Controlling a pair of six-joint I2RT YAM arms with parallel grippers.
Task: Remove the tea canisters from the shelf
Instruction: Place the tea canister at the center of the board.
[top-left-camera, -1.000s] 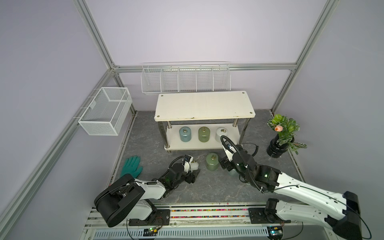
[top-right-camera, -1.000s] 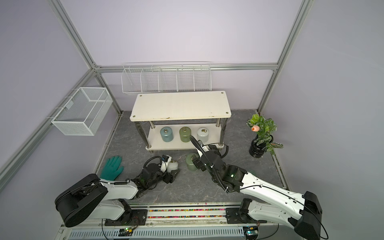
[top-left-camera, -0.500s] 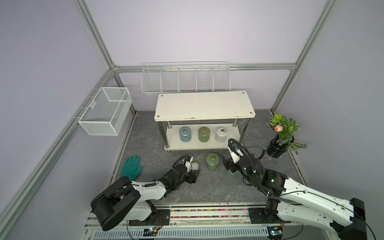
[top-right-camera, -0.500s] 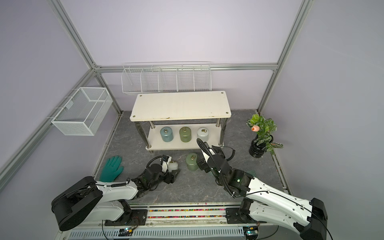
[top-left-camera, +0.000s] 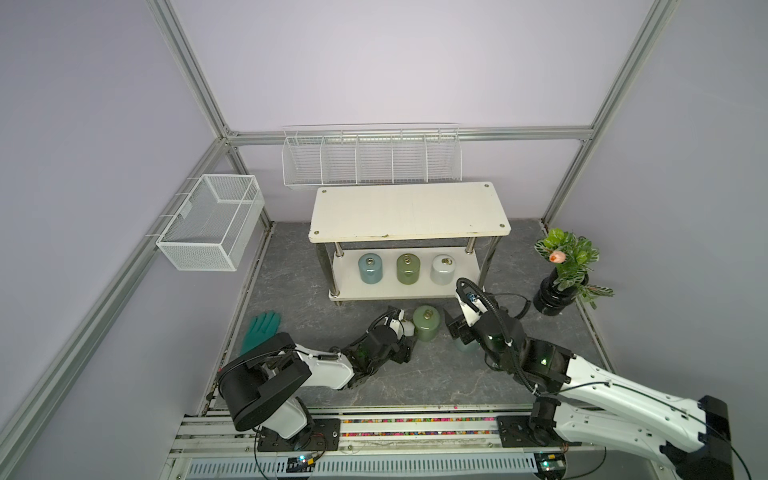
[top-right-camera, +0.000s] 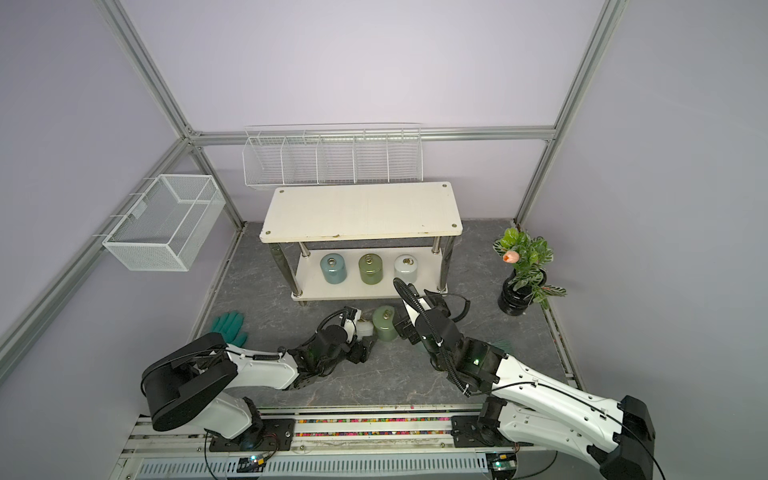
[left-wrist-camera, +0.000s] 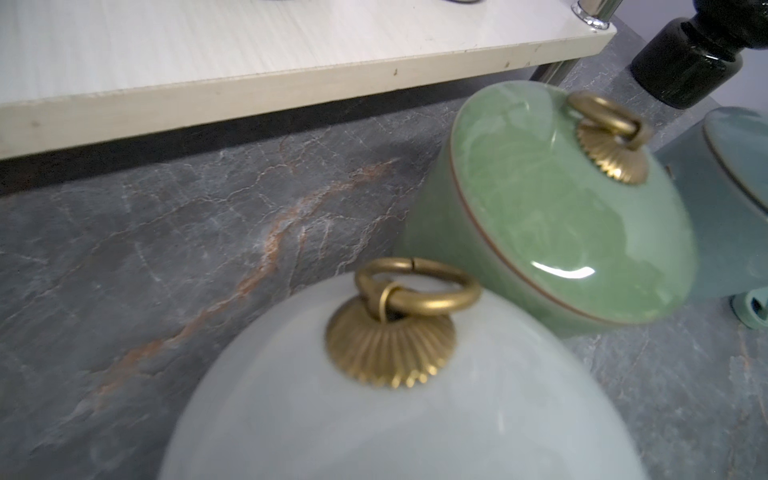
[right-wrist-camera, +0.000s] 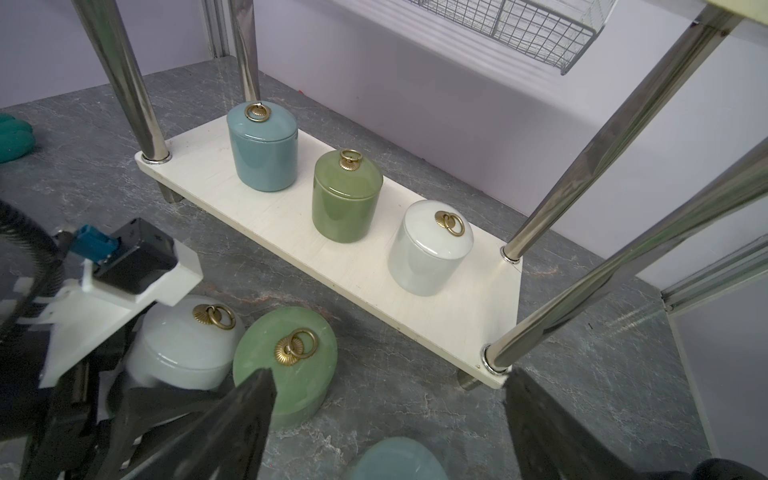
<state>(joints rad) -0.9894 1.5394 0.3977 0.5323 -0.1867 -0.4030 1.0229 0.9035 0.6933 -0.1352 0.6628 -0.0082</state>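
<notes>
The shelf (top-left-camera: 409, 212) has a bare top board. Its lower board (right-wrist-camera: 291, 232) carries a blue (right-wrist-camera: 264, 149), a green (right-wrist-camera: 347, 199) and a white tea canister (right-wrist-camera: 428, 253). Three more stand on the floor in front: white (top-left-camera: 408, 328), green (top-left-camera: 426, 323) and pale blue (top-left-camera: 464, 347). My left gripper (top-left-camera: 405, 337) is shut round the white floor canister (left-wrist-camera: 395, 407), which touches the green one (left-wrist-camera: 552, 216). My right gripper (right-wrist-camera: 388, 376) is open, jaws wide apart over the pale blue canister (right-wrist-camera: 395, 461), whose lid shows between them.
A black vase with a plant (top-left-camera: 555, 297) stands at the right, and a teal glove (top-left-camera: 262, 330) lies at the left. White wire baskets hang on the left frame (top-left-camera: 210, 222) and on the back wall (top-left-camera: 372, 156). The shelf's chrome posts (right-wrist-camera: 615, 137) rise close ahead of the right gripper.
My right gripper has barely moved. My left gripper has slid right with the white canister, up against the green one.
</notes>
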